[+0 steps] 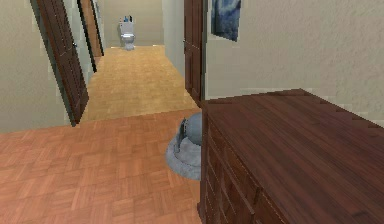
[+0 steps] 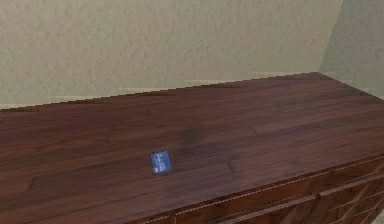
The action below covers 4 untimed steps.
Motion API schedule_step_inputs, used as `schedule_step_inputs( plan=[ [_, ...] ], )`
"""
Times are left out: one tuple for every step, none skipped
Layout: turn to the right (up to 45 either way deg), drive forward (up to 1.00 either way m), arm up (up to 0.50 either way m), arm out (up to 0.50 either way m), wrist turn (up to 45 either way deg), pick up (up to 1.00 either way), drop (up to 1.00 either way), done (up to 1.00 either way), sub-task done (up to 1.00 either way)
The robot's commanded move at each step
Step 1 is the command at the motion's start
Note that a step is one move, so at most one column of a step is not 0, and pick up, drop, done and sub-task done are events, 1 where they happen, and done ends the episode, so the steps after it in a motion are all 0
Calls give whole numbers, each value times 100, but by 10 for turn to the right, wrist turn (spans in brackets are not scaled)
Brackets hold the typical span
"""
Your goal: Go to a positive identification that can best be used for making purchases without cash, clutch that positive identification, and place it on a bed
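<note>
A small flat blue card (image 2: 160,162) lies on the dark wooden top of a dresser (image 2: 250,120), near its front edge and left of the middle in the arm side view. The same dresser (image 1: 300,140) stands at the forward view's right, its top bare in that view.
A pale wall (image 2: 150,45) backs the dresser. A grey rounded object (image 1: 187,145) sits on the wood floor beside the dresser's end. A hallway (image 1: 140,75) runs ahead past dark doors (image 1: 62,55) to a white toilet (image 1: 128,33). A blue picture (image 1: 226,18) hangs on the right wall.
</note>
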Motion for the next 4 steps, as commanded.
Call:
schedule_step_inputs(
  plan=[
    [0, 0, 38, 0, 0, 0, 0, 0, 0],
    [0, 0, 0, 14, 0, 0, 0, 0, 0],
    [0, 0, 0, 0, 450, 0, 0, 0, 0],
    [0, 0, 0, 0, 450, 0, 0, 0, 0]
  ],
)
